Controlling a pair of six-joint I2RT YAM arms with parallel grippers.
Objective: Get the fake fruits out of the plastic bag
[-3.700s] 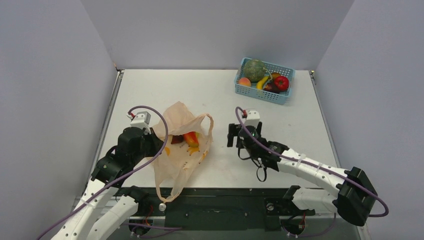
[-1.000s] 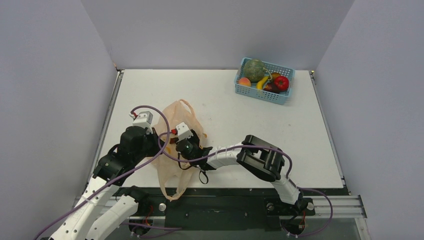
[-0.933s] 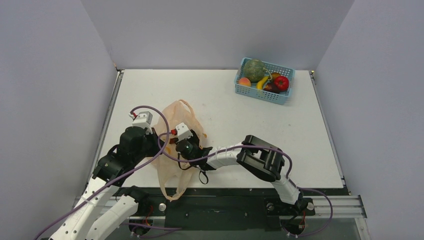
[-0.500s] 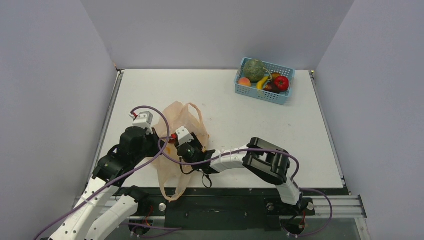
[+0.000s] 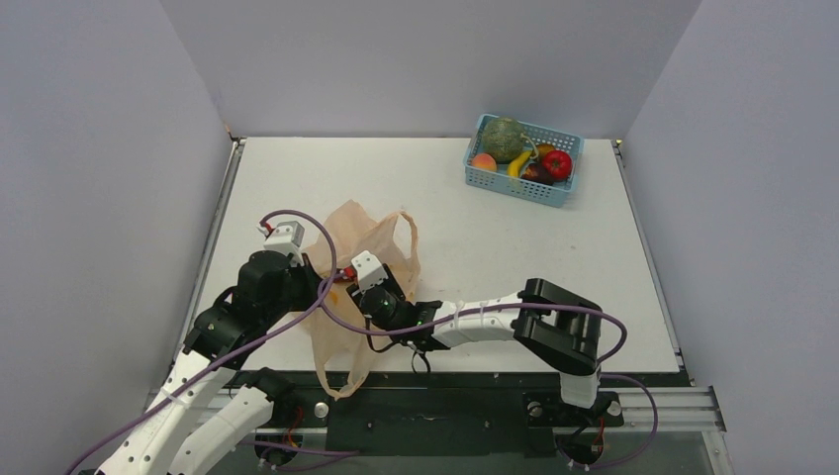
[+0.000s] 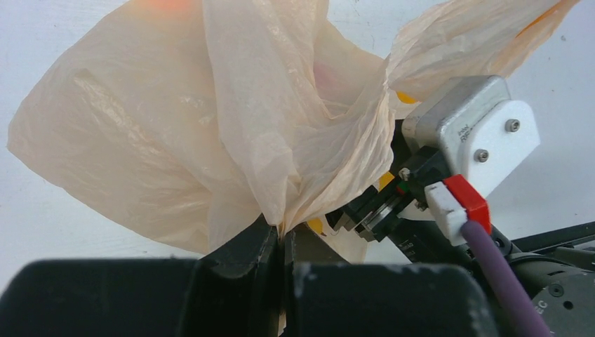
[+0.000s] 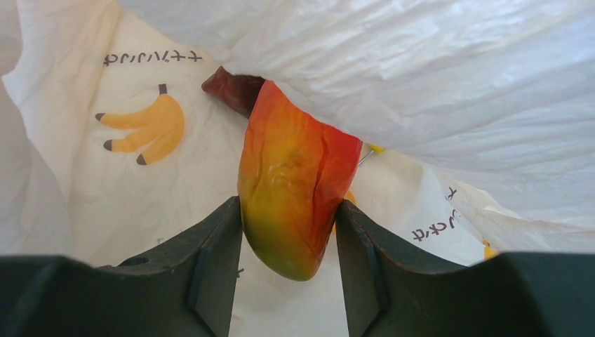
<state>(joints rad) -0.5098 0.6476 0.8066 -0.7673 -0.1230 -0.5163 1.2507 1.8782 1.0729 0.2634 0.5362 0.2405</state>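
The pale-orange plastic bag point(image 5: 358, 230) lies at the near left of the table. My left gripper point(image 5: 313, 273) is shut on a bunched fold of the bag point(image 6: 210, 105) and holds it up. My right gripper point(image 5: 348, 289) is inside the bag's mouth. In the right wrist view my right gripper point(image 7: 289, 210) is shut on the red-yellow mango point(image 7: 298, 186), both fingers against its sides. A dark maroon long fruit lies behind the mango, partly hidden under the bag's film point(image 7: 421, 70). The rest of the bag's contents are hidden.
A blue basket point(image 5: 495, 184) stands at the far right with a green melon point(image 5: 505, 139), a banana point(image 5: 520, 164), a peach-coloured fruit point(image 5: 484, 161) and a shiny red fruit point(image 5: 557, 163). The right arm's camera block point(image 6: 473, 133) is close beside the left fingers.
The right arm came from the bag's right into its mouth. In the last second its elbow swung right and its wrist drew slightly nearer. The bag's upper handle shifted right.
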